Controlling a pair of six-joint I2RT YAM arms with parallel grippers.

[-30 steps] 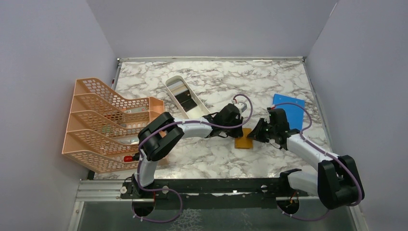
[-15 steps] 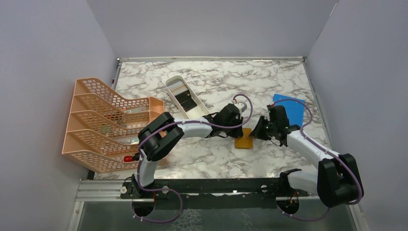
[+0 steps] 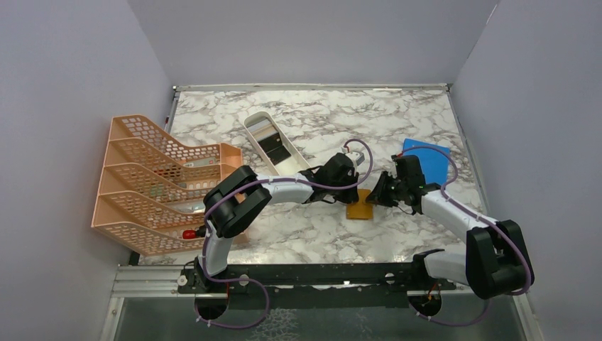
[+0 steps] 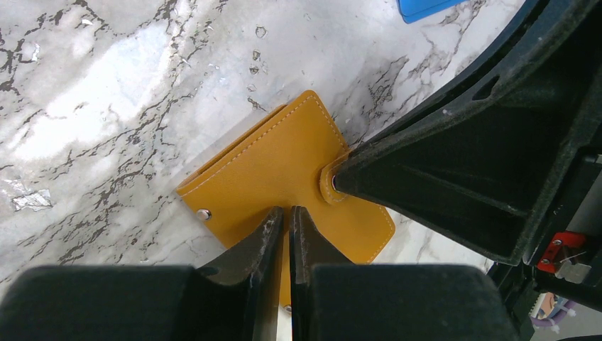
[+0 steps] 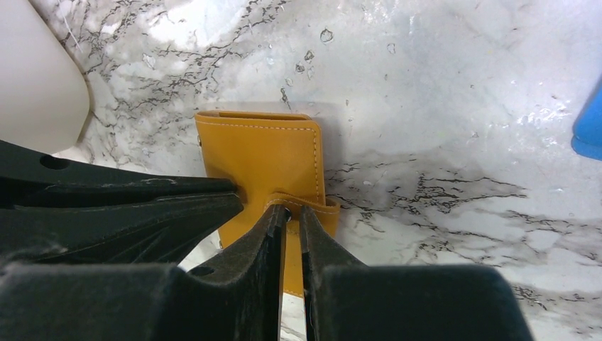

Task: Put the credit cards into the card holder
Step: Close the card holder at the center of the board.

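Card holder (image 3: pixel 360 208) lay folded mid-table, a bit right of centre. Left gripper (image 4: pixel 285 224) was nearly shut, pinching one edge. Right gripper (image 5: pixel 292 217) was narrow on the snap tab (image 5: pixel 307 205). I'd peel that tab up slowly while the left pins the body flat.

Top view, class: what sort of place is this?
Likely a robot test bench: plain grey walls enclose a marble-patterned table; left arm and right arm, bolted at its edge, meet at a card holder.

A peach mesh file rack (image 3: pixel 160 185) stands left on the marble table (image 3: pixel 319 114), white tray (image 3: pixel 249 126) centre, blue sheet (image 3: pixel 434 165) right.
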